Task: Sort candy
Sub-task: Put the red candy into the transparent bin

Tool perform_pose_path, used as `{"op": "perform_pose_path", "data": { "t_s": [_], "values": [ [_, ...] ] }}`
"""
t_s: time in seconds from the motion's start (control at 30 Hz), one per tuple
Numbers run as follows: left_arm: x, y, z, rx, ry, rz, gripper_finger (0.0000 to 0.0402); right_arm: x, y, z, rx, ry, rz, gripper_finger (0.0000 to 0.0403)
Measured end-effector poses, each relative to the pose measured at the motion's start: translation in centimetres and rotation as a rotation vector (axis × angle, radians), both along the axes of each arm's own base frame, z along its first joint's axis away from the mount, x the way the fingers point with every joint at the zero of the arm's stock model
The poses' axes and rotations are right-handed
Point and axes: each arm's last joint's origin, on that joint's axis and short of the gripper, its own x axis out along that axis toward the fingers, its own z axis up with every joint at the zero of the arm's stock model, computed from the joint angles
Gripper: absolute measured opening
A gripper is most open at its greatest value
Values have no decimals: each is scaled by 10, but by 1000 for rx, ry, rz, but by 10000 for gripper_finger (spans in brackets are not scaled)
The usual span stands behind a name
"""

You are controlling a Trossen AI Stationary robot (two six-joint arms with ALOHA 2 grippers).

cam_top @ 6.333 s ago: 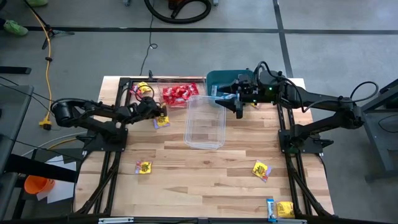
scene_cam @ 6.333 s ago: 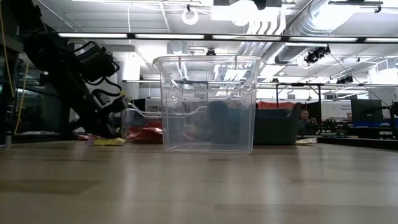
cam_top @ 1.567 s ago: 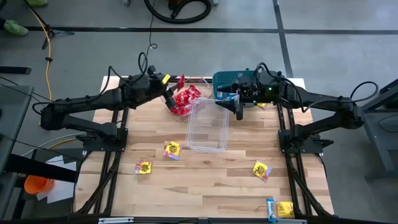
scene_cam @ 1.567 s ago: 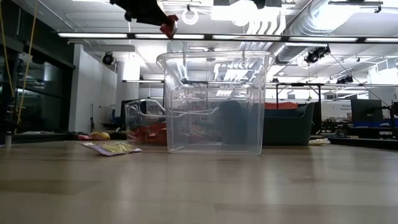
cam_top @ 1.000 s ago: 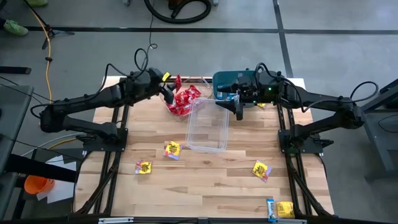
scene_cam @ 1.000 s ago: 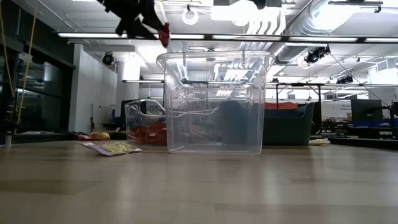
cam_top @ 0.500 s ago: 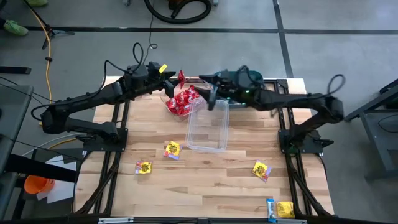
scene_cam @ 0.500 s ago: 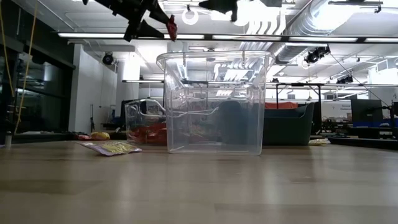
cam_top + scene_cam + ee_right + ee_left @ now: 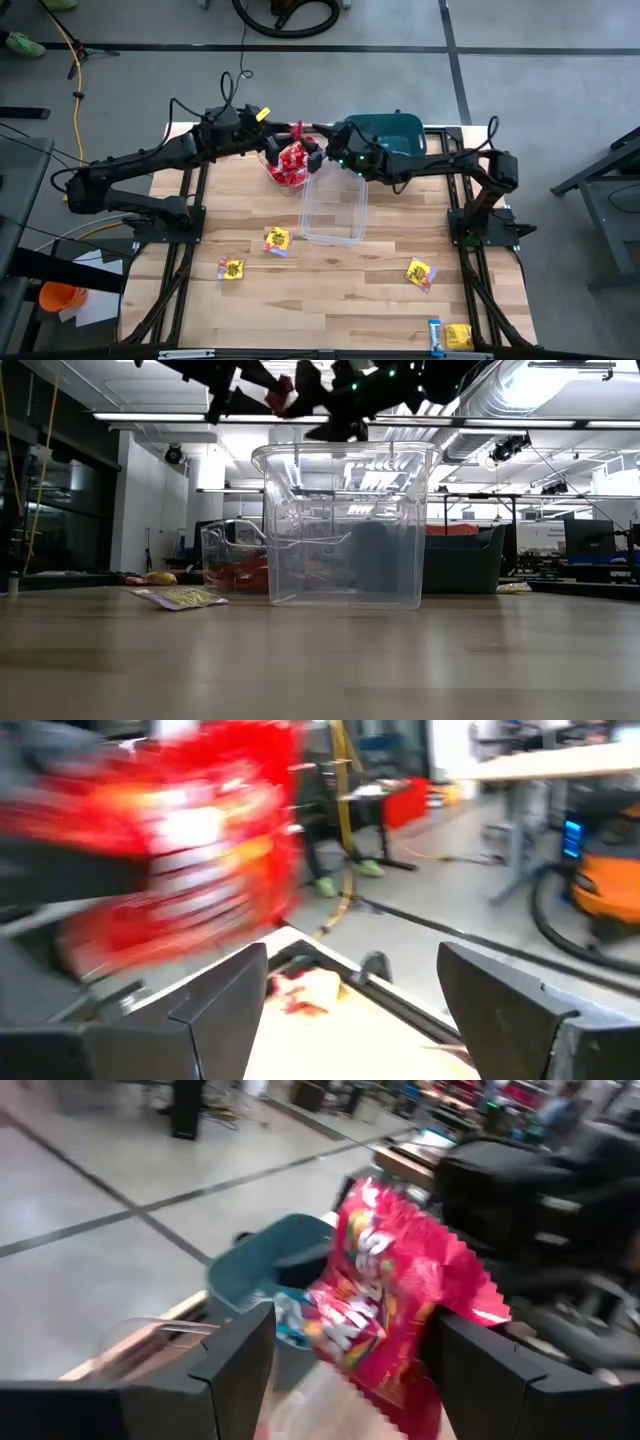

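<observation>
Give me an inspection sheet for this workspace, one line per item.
Surface: wooden table.
Job's things: red candy between the left tool's fingers; red pile at the back; yellow packets loose on the table.
Clutter: clear tub mid-table; teal bin behind it.
Grippers: left tool holds the red candy above the pile; right tool open, right beside it.
Cables: yellow cord on the floor at left.
Surroundings: grey floor, orange bucket.
</observation>
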Motion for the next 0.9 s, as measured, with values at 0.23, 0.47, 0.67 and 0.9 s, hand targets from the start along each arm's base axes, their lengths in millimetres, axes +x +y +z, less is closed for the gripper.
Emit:
{"op": "perform_pose_path", "data": {
  "t_s": [0.23, 0.47, 0.67, 0.9],
  "values": [
    [0, 0, 0, 21, 12, -44, 236, 0, -10, -7, 75, -24, -61, 288],
    [-10, 17, -3, 112, 107, 179, 236, -4, -9, 0, 16, 9, -51, 288],
    [-21, 40, -9, 109, 165, 400, 236, -11, -25, 0, 63, 2, -124, 288],
    [-19, 40, -11, 23, 116, 235, 236, -20, -24, 10, 48, 52, -95, 288]
  ]
}}
